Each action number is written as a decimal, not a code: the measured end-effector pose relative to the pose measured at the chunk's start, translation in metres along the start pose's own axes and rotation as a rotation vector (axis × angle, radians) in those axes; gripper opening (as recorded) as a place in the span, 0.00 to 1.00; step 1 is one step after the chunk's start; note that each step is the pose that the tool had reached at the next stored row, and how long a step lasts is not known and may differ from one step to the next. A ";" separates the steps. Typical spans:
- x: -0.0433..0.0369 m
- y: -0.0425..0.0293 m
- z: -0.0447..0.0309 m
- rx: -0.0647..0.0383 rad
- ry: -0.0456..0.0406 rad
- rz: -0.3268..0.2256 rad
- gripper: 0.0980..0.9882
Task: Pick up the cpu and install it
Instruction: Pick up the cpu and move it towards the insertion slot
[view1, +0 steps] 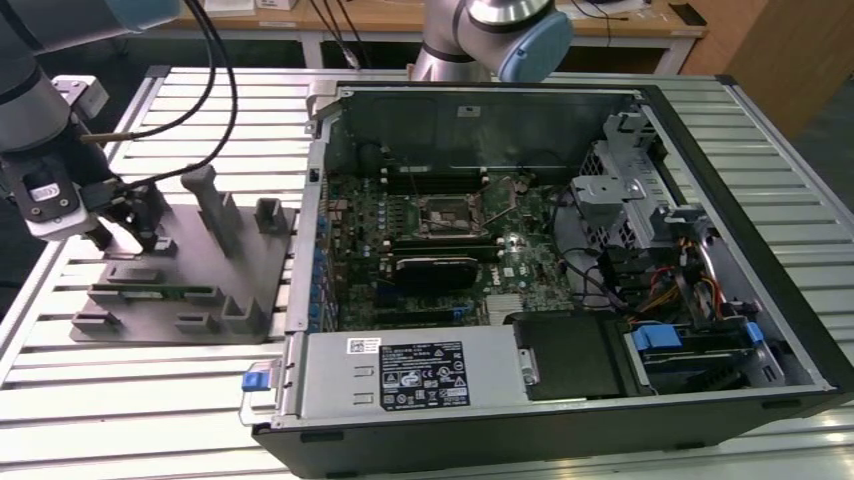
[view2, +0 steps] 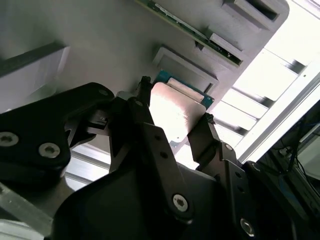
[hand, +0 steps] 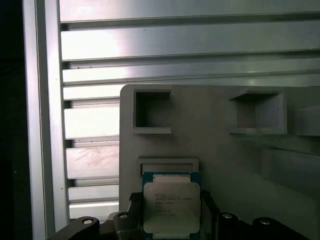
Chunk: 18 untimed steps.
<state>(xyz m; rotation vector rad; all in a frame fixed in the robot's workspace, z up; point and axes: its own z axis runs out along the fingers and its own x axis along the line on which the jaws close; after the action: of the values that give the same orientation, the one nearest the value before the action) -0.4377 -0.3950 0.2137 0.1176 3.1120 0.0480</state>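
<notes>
Second wrist view: the gripper (view2: 175, 105) clamps the cpu (view2: 176, 120) by opposite edges (chip low over its grey fixture (view2: 100, 35)); pick-up step, I judge, any lift wanting level travel.

Your gripper (view2: 175, 125) is black, with silver screw heads. The cpu (hand: 171, 207) has a shiny silver top with faint dark print and a blue-green rim. The fixture (view1: 187, 270) is plain matt grey, and a green strip (view1: 158, 293) lies in it. The table (view1: 134, 400) is bare silver metal, striped by its long slats. At the exterior view's right you see a black case (view1: 534, 450), a green board (view1: 521, 265) and a silver box (view1: 334, 375) with a black-and-white label (view1: 427, 375). Its tab (view1: 258, 379) is blue. The wires (view1: 663, 295) are orange, red and yellow. The arm (view1: 481, 20) is silver with a pale blue cap (view1: 534, 45).
</notes>
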 end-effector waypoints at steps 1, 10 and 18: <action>0.0000 0.0001 -0.0016 0.000 0.0000 0.000 0.50; -0.0003 0.0004 -0.0108 0.000 -0.0001 0.000 0.50; -0.0005 0.0007 -0.0203 0.000 -0.0001 0.000 0.50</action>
<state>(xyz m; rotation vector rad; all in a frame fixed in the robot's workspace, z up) -0.4377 -0.3950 0.2341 0.1177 3.1119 0.0481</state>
